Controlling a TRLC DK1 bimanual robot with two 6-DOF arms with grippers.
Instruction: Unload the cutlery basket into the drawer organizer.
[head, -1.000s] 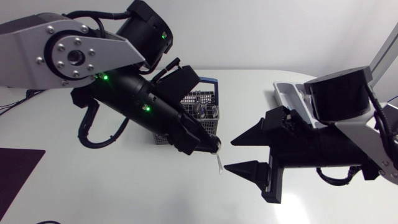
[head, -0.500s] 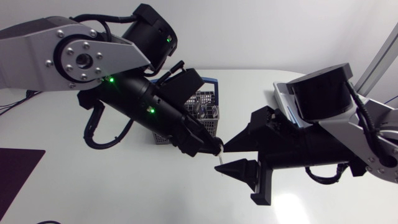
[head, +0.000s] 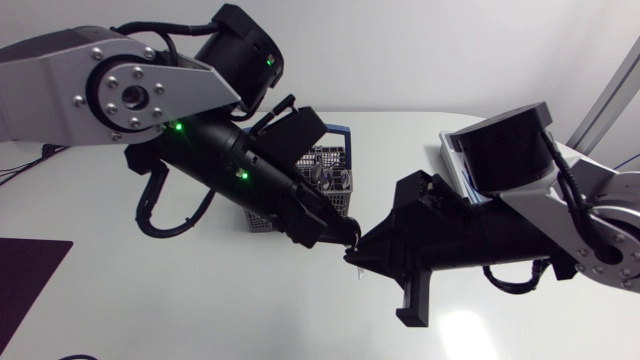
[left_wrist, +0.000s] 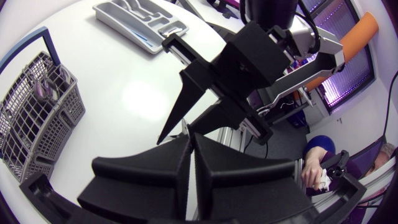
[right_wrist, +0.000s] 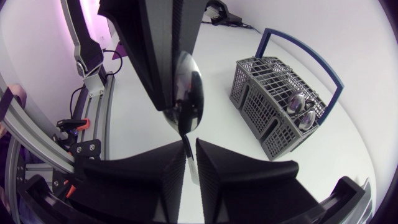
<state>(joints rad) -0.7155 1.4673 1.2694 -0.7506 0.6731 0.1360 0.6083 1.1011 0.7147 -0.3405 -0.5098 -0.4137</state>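
Mid-air handover above the white surface (head: 200, 290), around the middle of the head view. Left gripper (head: 345, 235) comes in from 10 o'clock. Its jaws are pinched tight on a metal spoon (right_wrist: 186, 93), gripping the bowl end. The bowl is shiny and shows against the left fingers in the right wrist view, with the thin handle running down from it.

Right gripper (head: 368, 250) comes in from 4 o'clock and meets the left one tip to tip. Its jaws are narrow, with the spoon handle between the two fingers and both seeming to touch it, so the spoon is held from both ends. In the left wrist view only a sliver of handle (left_wrist: 185, 129) sticks out ahead of the closed left fingers (left_wrist: 211, 162). The right gripper's wedges are directly ahead.

Cutlery basket (head: 335, 165) is grey mesh with a blue handle (right_wrist: 298, 46). It stands upright on the surface at 11 o'clock from the handover point, partly hidden by the left arm. At least two more spoons (right_wrist: 298, 109) stand in one of its compartments.

Drawer organizer (left_wrist: 115, 22) is a light grey tray lying flat at 2 o'clock from the grippers, well apart from the basket. It is largely covered by the right arm in the head view. Its contents are too small to tell.
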